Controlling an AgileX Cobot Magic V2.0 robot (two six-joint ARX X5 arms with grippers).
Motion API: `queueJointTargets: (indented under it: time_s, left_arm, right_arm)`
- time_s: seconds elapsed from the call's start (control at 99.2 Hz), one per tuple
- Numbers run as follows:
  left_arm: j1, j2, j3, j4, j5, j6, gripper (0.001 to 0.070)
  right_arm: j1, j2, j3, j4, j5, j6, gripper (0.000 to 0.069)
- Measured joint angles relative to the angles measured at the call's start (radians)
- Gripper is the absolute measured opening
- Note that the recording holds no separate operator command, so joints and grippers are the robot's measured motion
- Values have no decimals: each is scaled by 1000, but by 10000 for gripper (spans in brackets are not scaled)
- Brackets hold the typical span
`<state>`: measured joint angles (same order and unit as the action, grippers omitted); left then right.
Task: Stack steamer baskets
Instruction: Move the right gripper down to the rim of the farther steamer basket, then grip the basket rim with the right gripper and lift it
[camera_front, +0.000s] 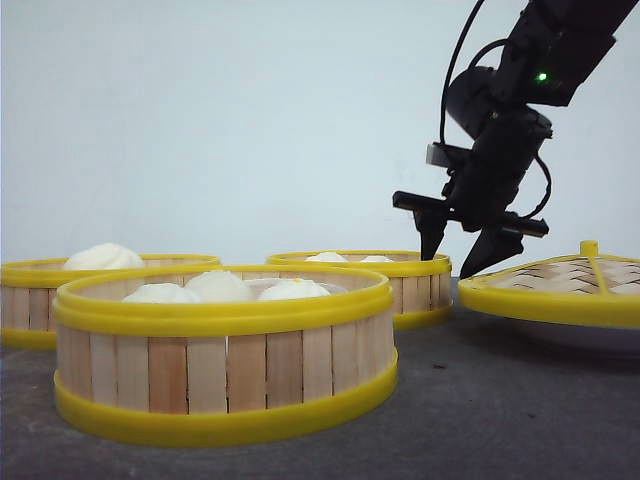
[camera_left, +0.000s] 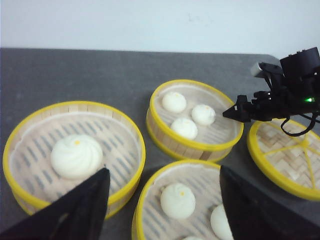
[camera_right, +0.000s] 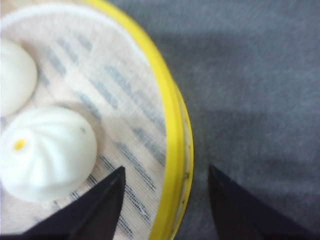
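Three steamer baskets are sitting on the gray table (camera_front: 500, 400) as I am watching the front view: the near basket (camera_front: 225, 350), the left basket (camera_front: 40, 295) and the far basket (camera_front: 400, 275), all holding buns. My right gripper (camera_front: 460, 250) is hanging open over the far basket's right rim, beside the woven lid (camera_front: 560, 285).

Left wrist: my left gripper (camera_left: 162, 200) is hovering open above the baskets.

Right wrist: the fingers are straddling the yellow rim (camera_right: 175, 150), one inside, one outside.
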<state>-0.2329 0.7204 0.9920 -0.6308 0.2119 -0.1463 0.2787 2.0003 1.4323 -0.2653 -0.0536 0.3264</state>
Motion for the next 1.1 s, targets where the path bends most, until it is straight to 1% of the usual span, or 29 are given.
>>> queueJointTargets:
  time_s: [0.071,0.161,0.202,0.343,0.474,0.645,0.847,1.099]
  left_arm:
    - [0,0,0,-13,0,3,421]
    - [0,0,0,-24,0,9,421]
    - [0,0,0,-24,0,11,421]
    - [0,-2,0,-33,0,20,421]
    - [0,-2,0,-51,0,32,421]
    - [0,-10,0,-74,0,47,421]
    - [0,-29,0,-76,-3,50,421]
    - [0,-68,0,-85,-3,50,421]
  right_arm:
    - [11,0,0,6,31,12,256]
    - [20,0,0,23,41,19,176]
    - [22,0,0,21,50,21,150]
    - [21,0,0,5,51,48,117]
    - [22,0,0,10,55,90,68]
    - [22,0,0,8,55,103,40]
    - [22,0,6,8,56,127,36]
    - [16,-22,122,-85,58,127,36]
